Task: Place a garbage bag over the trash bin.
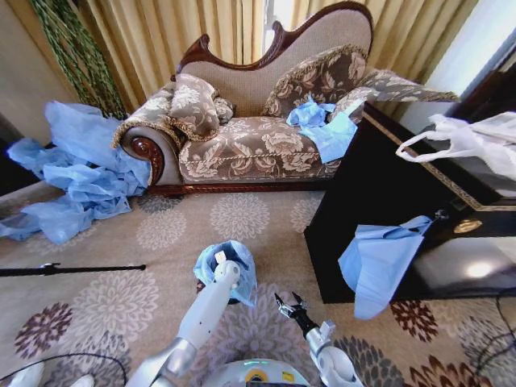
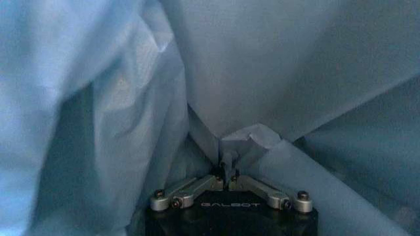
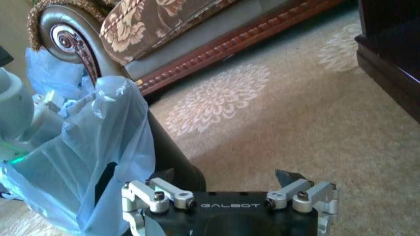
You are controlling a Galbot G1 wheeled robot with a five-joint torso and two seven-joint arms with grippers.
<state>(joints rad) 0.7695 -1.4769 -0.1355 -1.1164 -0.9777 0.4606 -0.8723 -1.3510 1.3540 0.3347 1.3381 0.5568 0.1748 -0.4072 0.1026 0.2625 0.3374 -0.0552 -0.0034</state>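
The light-blue garbage bag (image 1: 234,262) is draped over the small black trash bin (image 3: 172,157) on the carpet just in front of me. My left gripper (image 1: 221,260) reaches down into the top of the bag. In the left wrist view it (image 2: 228,169) is shut on a pinched fold of the blue plastic, with bag walls all around. To the right of the bin, my right gripper (image 1: 290,306) hovers low over the carpet. It (image 3: 217,184) is open and holds nothing, and the bag (image 3: 98,162) and bin are right beside it.
A patterned sofa (image 1: 258,137) stands behind, with a heap of blue sheeting (image 1: 81,173) to its left. A black cabinet (image 1: 403,201) at the right carries a blue sheet (image 1: 377,262) and a white handled bag (image 1: 472,141). A black rod (image 1: 72,268) lies on the carpet at left.
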